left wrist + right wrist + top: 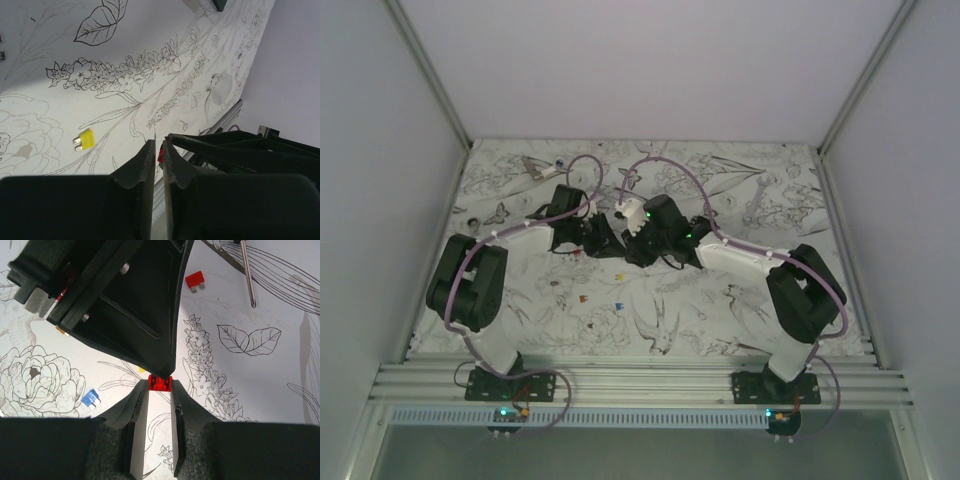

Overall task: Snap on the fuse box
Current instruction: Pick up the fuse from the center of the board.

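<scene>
Jaws of the right gripper point(160, 391) are closed on a red fuse point(160, 383), which sits pinched between their tips. The left gripper point(159, 146) comes at the same fuse from the opposite side. Its jaws are drawn to a narrow slit with the fuse's other end caught in it, so both grippers hold the one fuse above the table point(720, 300).

Much is blocked. In the right wrist view the left gripper's black body fills the upper left and covers the table behind it. A yellow sliver point(141, 369) shows at its edge, too little of it to name. In the left wrist view only a thin strip of the red fuse shows between the fingers, and the right gripper is a dark mass at the lower right.

On the flower-printed table a blue fuse point(91, 399) lies just left of the right fingers, and a yellow fuse point(84, 140) lies flat to the left of the left fingers. Farther off are a second red fuse point(195, 280) and, beside it, a screwdriver point(248, 275), its handle cut off by the frame edge.

The fuse box cannot be picked out in any view. From above, the place where the wrists meet is a knot of black parts, too dark and too small to tell apart.
</scene>
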You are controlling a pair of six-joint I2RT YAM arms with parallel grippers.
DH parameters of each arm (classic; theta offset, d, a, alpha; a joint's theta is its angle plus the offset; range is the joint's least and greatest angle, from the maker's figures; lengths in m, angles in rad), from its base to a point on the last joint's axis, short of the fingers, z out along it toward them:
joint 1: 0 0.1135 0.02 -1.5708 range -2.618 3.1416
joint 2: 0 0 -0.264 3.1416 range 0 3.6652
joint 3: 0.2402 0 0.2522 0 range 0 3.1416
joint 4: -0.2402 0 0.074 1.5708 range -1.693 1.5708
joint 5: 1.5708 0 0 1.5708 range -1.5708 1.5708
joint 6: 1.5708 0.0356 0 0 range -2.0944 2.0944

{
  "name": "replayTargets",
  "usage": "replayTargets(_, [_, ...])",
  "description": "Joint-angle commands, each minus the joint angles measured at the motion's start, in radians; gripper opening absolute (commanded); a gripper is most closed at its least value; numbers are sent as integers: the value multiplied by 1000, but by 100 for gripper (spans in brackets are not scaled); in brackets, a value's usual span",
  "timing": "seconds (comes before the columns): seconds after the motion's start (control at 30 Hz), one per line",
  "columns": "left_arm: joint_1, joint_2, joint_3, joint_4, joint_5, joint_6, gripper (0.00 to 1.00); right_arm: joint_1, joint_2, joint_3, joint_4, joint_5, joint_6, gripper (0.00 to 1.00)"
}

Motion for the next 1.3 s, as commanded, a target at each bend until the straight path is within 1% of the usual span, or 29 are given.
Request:
replayTargets(0.0, [-5, -1, 6, -4, 31, -8, 13, 3, 14, 37, 53, -12, -6, 19])
replayTargets(0.17, [-6, -10, -1, -2, 38, -16, 8, 3, 20, 34, 74, -10, -1, 19])
replayTargets(0.3, [-5, -20, -6, 1, 43, -23, 0, 3, 28, 29, 98, -7, 4, 19])
replayTargets(0.47, [-6, -35, -14, 2, 36, -27, 0, 2, 30, 18, 137, 3, 16, 19])
replayTargets(0.6, [-4, -53, -24, 2, 6, -29, 0, 0, 7, -1, 170, 9, 30, 22])
replayTargets(0.7, [0, -71, -31, 3, -22, -29, 0, -3, -12, -11, 178, 16, 45, 33])
replayTargets(0.73, [1, -79, -34, 4, -32, -28, 0, -4, -19, -15, 180, 19, 50, 36])
replayTargets(0.8, [7, -95, -42, 9, -53, -30, 0, -7, -37, -30, 192, 27, 67, 38])
replayTargets(0.87, [12, -116, -53, 20, -74, -36, 0, -13, -56, -46, 207, 25, 94, 44])
replayTargets(0.93, [18, -145, -74, 46, -102, -46, 0, -20, -83, -70, 228, 24, 136, 48])
replayTargets(1.0, [24, -188, -115, 88, -133, -70, 0, -30, -124, -113, 297, 4, 197, 50])
replayTargets(1.13, [26, -291, -192, 186, -199, -111, 0, -67, -232, -223, 471, -75, 383, 51])
replayTargets(1.27, [22, -390, -256, 271, -259, -155, 0, -72, -281, -279, 590, -114, 553, 50])
